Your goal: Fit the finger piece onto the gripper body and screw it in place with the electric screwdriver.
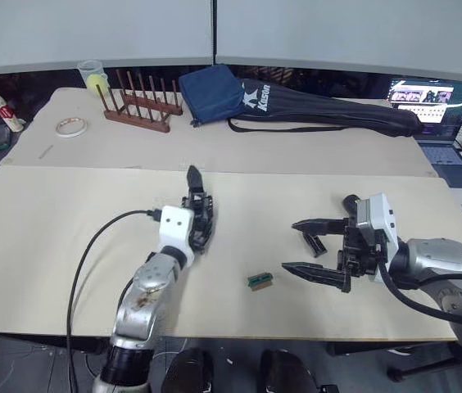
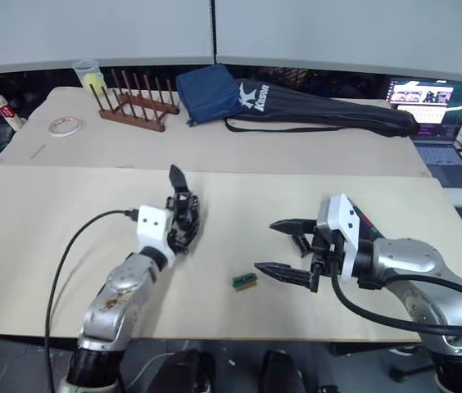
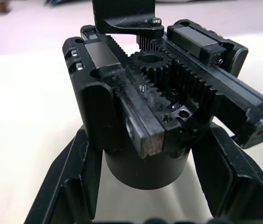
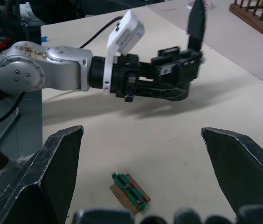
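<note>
Left gripper (image 1: 201,214) clamped on the gripper body (image 3: 159,116), 1 pointed finger up; right gripper (image 1: 309,246) spread wide; finger piece (image 1: 314,243) lying between its fingers.

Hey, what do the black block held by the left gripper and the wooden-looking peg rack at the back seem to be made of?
The chunky black gripper body looks like matte moulded plastic, with toothed racks, a gear and small shiny screw heads, probably metal. The brown peg rack looks like dark-stained wood, judging by its reddish-brown dowels and base; its finish is unclear from here. The left gripper is shut on the gripper body.
</note>
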Available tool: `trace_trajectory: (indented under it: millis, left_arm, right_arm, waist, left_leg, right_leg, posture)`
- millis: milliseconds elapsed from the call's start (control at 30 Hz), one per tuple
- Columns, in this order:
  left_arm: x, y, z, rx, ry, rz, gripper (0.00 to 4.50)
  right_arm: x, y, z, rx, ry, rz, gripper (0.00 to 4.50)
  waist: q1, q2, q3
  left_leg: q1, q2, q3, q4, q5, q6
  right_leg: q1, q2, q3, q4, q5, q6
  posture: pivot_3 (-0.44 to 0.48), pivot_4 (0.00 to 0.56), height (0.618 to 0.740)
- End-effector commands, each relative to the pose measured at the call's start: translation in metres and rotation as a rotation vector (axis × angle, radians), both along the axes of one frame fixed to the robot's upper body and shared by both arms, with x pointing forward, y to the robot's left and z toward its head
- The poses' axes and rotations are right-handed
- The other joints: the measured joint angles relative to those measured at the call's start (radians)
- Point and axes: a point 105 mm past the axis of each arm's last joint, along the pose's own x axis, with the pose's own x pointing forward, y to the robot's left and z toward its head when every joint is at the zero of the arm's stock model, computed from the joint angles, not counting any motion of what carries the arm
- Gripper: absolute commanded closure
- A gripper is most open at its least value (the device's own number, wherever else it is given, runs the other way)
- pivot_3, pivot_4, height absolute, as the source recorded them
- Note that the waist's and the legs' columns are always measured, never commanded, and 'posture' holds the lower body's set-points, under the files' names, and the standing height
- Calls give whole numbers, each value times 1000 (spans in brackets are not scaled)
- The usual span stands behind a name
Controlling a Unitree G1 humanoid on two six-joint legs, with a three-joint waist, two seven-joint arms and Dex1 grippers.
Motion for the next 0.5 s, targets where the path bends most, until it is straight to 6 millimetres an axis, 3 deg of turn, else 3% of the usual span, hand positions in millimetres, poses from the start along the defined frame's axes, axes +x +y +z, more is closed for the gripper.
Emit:
trace_trajectory:
  millis: [33,200,367,500]
  left_arm:
    - [1,-27,15,-24,-59,-78,2219]
    - [4,-43,8,-7,-55,-115,2219]
    - [7,-38,-15,37,-16,-104,2219]
    - [-5,-31,-23,19,28,-200,265]
  right_arm:
    - [-2,-1,9,12,-43,-13,0]
    - [4,-4,4,-19,-75,-64,0]
    - [6,-8,3,-32,-83,-82,0]
    - [10,-10,4,-36,-98,-97,0]
  waist:
    - [-1,0,0]
    - [-4,0,0]
    - [-4,0,0]
    - [-5,0,0]
  left_leg:
    - [0,0,0,0,0,0]
    - [0,0,0,0,-2,4]
    - [0,0,0,0,-2,4]
    - [1,0,0,0,-2,4]
  right_leg:
    - [0,0,0,0,0,0]
    - [-1,0,0,0,0,1]
    - [0,0,0,1,0,0]
    - [0,0,0,1,0,0]
  posture:
    - [0,150,740]
    - [0,150,740]
    - [0,150,740]
    - [0,150,740]
